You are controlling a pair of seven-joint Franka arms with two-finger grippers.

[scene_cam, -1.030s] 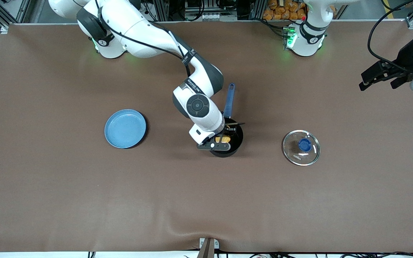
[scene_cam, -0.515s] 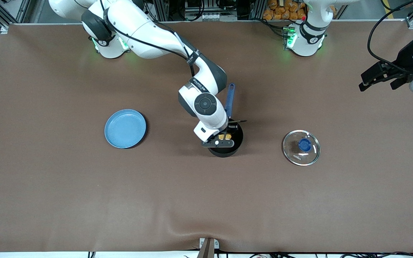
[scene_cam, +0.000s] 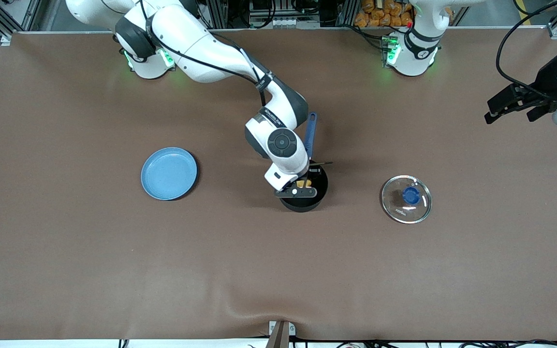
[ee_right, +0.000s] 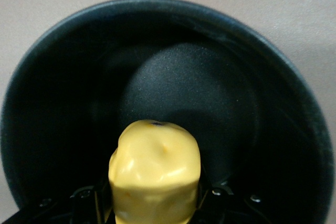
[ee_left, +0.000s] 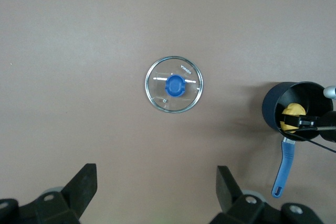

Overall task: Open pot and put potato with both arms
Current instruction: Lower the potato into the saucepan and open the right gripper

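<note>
Right gripper clenched on potato, frame centre, over open pot | lower before release | left gripper released, waiting upper-right.

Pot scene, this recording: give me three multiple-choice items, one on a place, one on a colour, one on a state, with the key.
1. Where is the potato?
A. On the blue plate
B. Held over the open pot
C. On the table beside the lid

2. What colour is the knob on the glass lid?
A. Red
B. Black
C. Blue

3. What is the state of the left end effector?
A. Open, holding nothing
B. Shut on the lid
C. Shut on the pot handle

Key: 1 B, the right wrist view shows the potato clamped in the right end effector with the pot's inside below it. 2 C, the knob is blue in both views. 3 A, its fingers stand wide apart, high over the table at the left arm's end.
</note>
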